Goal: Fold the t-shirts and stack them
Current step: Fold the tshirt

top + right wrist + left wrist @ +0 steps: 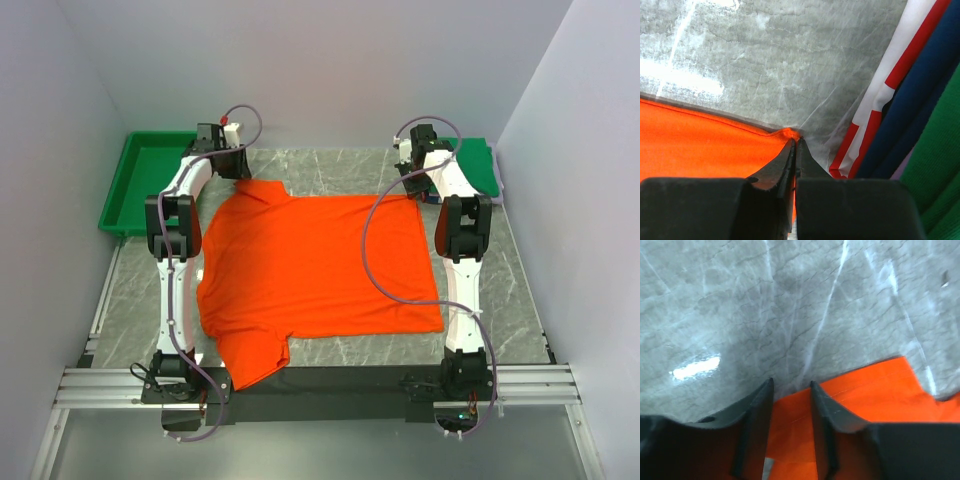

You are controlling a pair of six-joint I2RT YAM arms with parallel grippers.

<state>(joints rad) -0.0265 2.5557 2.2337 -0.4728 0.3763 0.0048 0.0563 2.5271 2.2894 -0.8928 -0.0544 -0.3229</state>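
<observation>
A bright orange-red t-shirt (320, 265) lies spread flat on the marble table, one sleeve pointing toward the near edge. My left gripper (234, 165) is at the shirt's far left corner. In the left wrist view its jaws (791, 385) stand apart, with the orange cloth (870, 390) lying between the fingers. My right gripper (414, 187) is at the far right corner, and its jaws (796, 141) are shut on the hem of the orange shirt (705, 140). Beside it lies a stack of folded t-shirts: white and red (875, 100), blue (922, 85) and green (940, 160).
A rigid green tray (150, 185) stands at the back left corner. The folded green stack (478, 165) sits at the back right, close to the right wall. Grey walls enclose the table on three sides. The arm bases and a metal rail (320, 385) are at the near edge.
</observation>
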